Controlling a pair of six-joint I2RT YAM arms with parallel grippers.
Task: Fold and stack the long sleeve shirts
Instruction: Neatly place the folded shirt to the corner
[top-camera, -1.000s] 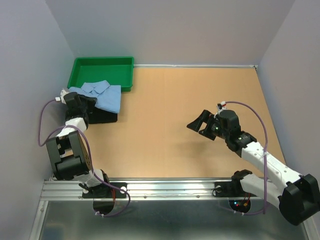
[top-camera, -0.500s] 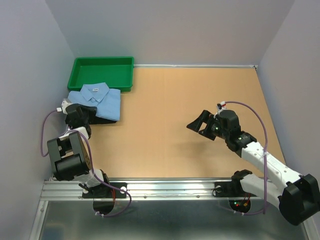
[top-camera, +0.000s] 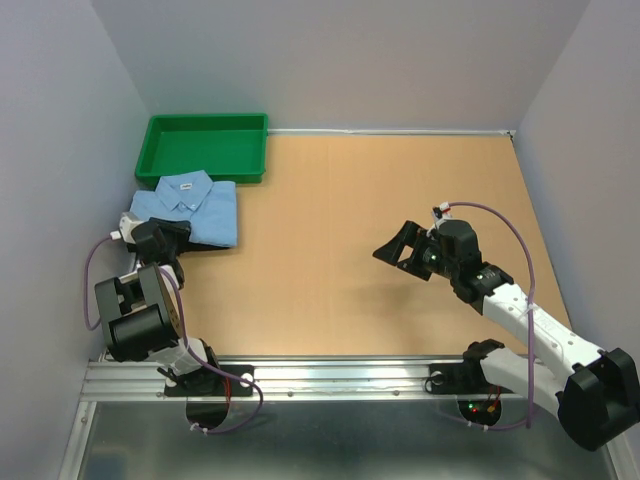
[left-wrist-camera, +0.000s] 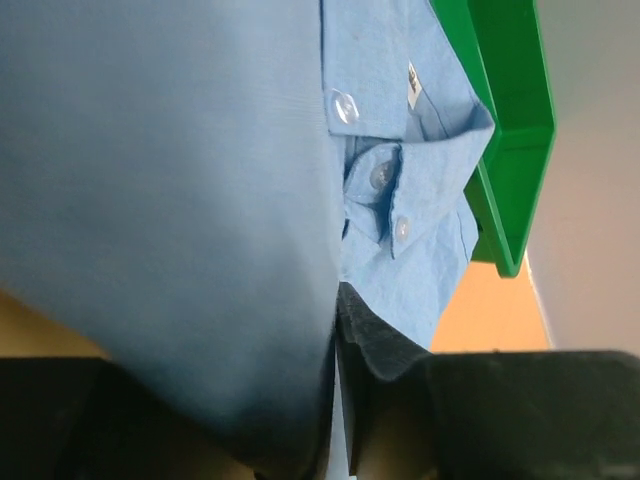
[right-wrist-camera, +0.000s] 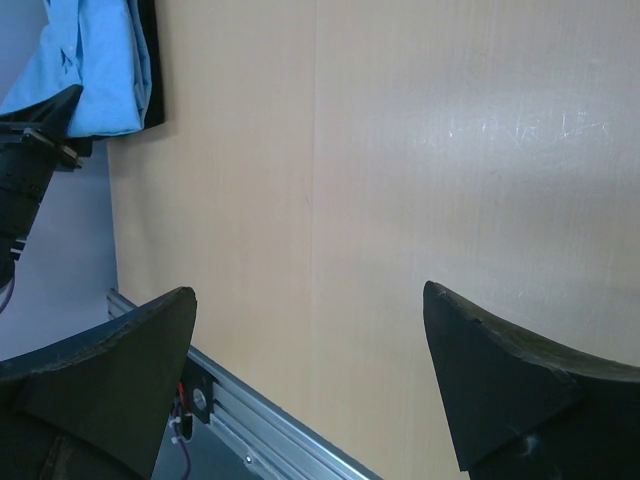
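Light blue shirt (top-camera: 195, 205), folded, now atop black shirt (top-camera: 208, 244) at 10 o'clock, near edge still raised, stack seemingly complete; left gripper (top-camera: 165, 238) jaws at its edge, grip indiscernible; right gripper (top-camera: 395, 258) jaws spread, empty.

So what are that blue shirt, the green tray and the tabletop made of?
Blue shirt: woven cloth, matte, going by its fine weave and soft folds. Its buttons: glossy pale plastic, probably. Green tray: likely moulded plastic, smooth with a slight sheen. Tabletop: light wood or laminate, with a slight sheen; I can't tell which.
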